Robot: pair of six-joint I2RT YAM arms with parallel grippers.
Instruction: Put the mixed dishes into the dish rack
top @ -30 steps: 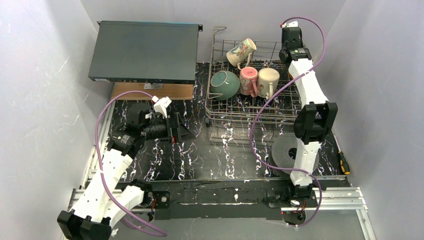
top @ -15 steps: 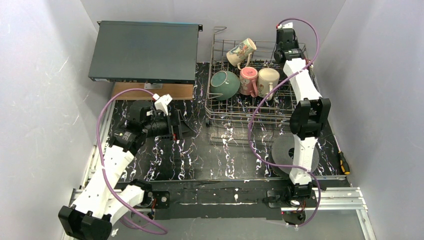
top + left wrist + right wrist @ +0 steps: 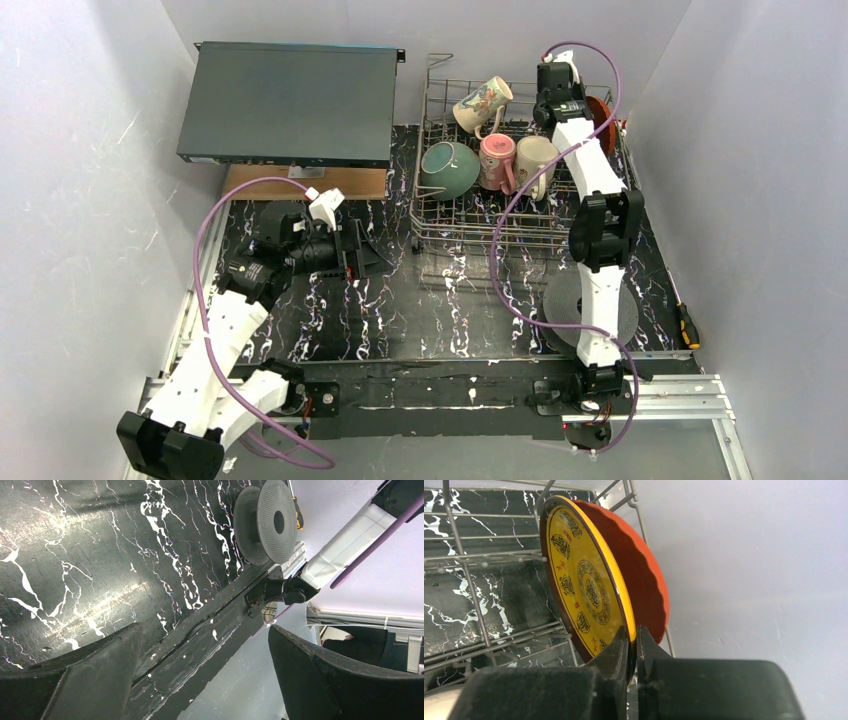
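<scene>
At dish rack's (image 3: 470, 243) corner, right fingers (image 3: 616, 657), moved left, clamp small yellow dish (image 3: 584, 587).

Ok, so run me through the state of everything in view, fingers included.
Left fingers: open, empty.
Right fingers: shut on small yellow dish's rim.
Small yellow dish: on edge inside dish rack, alongside red-orange plate.
Red-orange plate: on edge at rack's side wall.
Teal bowl: tipped, outside showing, in rack.
Floral mug: lying tilted in rack.
Pink mug, white mug: in rack, side by side.
</scene>
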